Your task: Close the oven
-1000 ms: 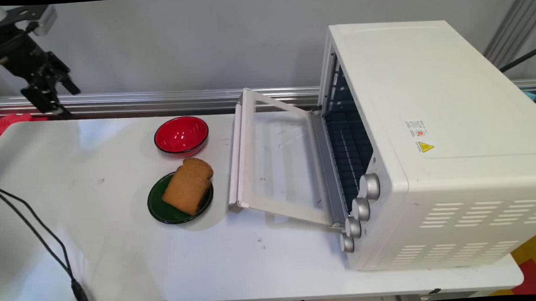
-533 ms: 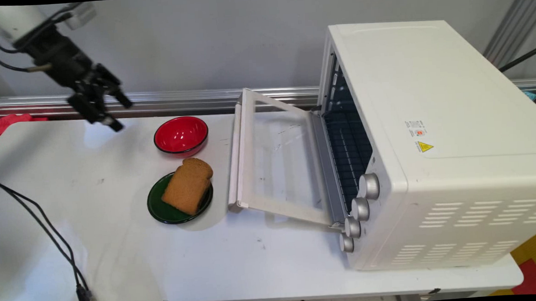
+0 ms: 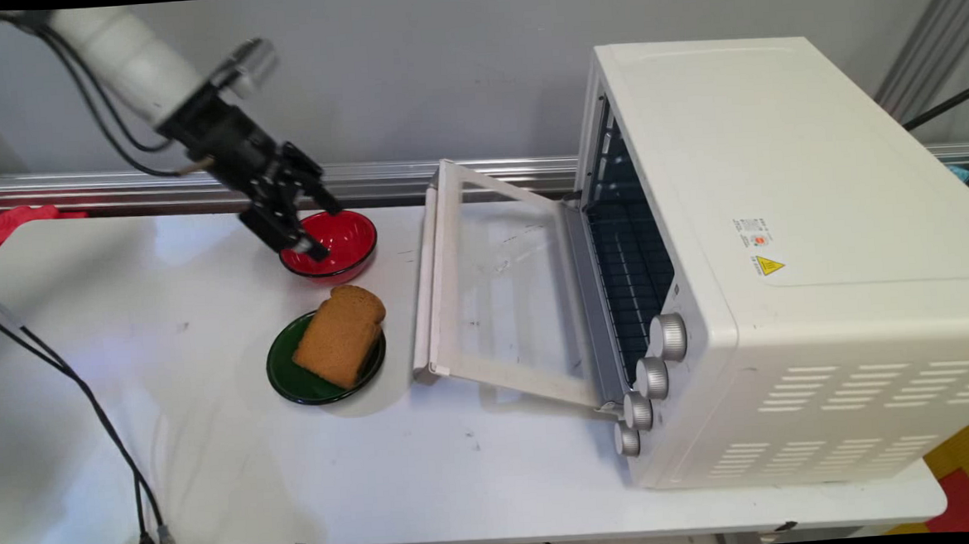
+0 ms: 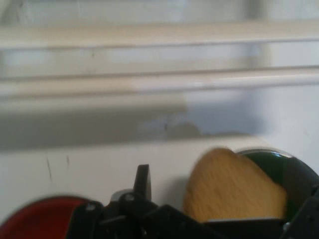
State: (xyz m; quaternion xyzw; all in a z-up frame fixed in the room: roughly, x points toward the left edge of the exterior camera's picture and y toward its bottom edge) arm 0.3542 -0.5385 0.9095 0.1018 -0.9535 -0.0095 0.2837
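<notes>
Hand [image 3: 322,228] spread empty over red bowl [image 3: 341,248] left rim, bread [image 3: 339,335] near

The tool [image 3: 319,223] is matt black, apparently plastic. Directly beneath it, the red bowl [image 3: 334,245] has a glossy, smooth finish with bright highlights. Nearer the camera than the tool, the green plate [image 3: 287,377] is likewise glossy; the bread slice [image 3: 338,335] on it is matt and slightly rough (brown, porous-looking). To the tool's right, the oven [image 3: 782,248] is smooth off-white painted metal; its door [image 3: 502,288] is clear glass, its knobs [image 3: 668,336] brushed silver. The table [image 3: 379,476] is smooth, white and faintly reflective.
</notes>
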